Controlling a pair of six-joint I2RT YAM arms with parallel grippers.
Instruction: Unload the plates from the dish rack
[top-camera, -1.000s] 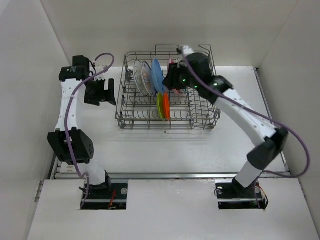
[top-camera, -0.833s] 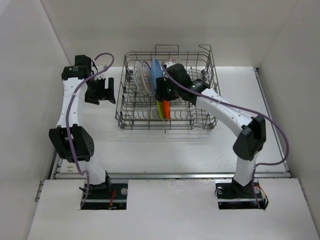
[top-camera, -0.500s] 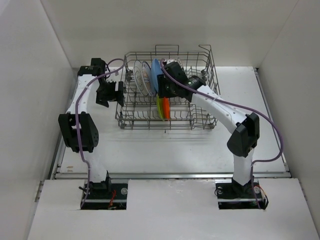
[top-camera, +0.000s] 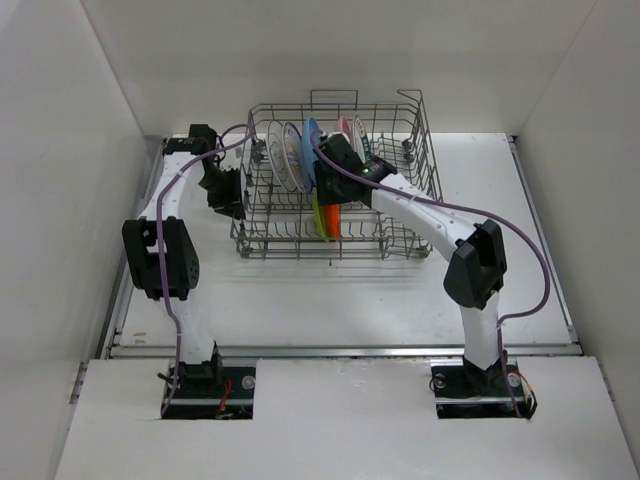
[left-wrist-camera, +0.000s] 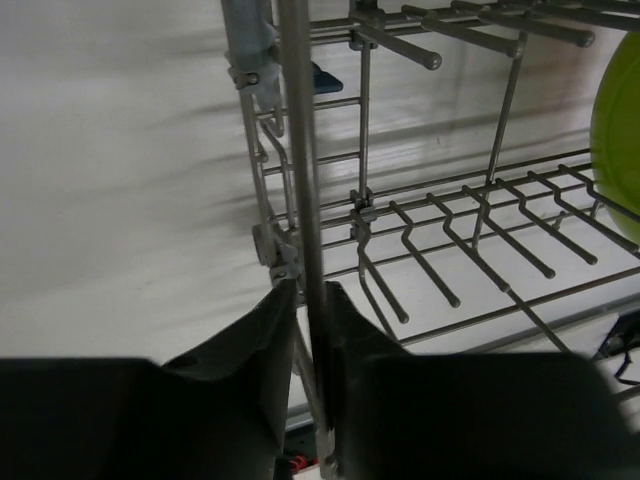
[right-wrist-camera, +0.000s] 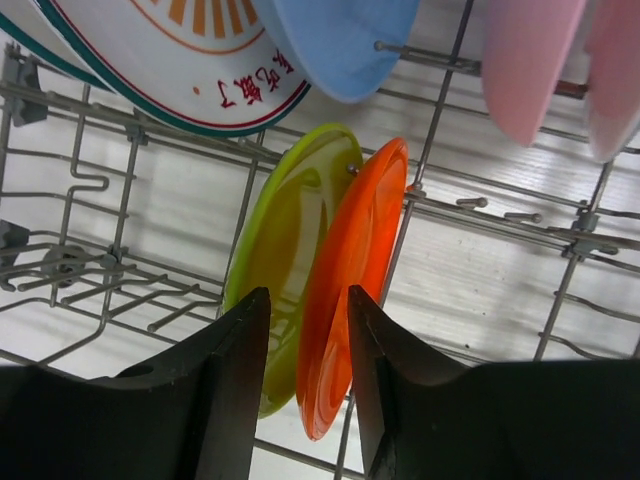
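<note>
The grey wire dish rack stands at the back of the table. Upright in it are three white plates, a blue plate and a pink plate, with a lime plate and an orange plate in the front row. My left gripper is shut on the top rail of the rack's left side. My right gripper is open. Its fingers straddle the near edge of the orange plate, and the lime plate is just behind the left finger.
Above the right gripper hang the blue plate, a white plate with a lettered rim and the pink plate. Rows of tines fill the rack floor. White walls enclose the table on three sides.
My left gripper moved right to the rack's side and closed on a wire. My right gripper came down and left from the pink plate to the orange plate, its jaws narrowing.
</note>
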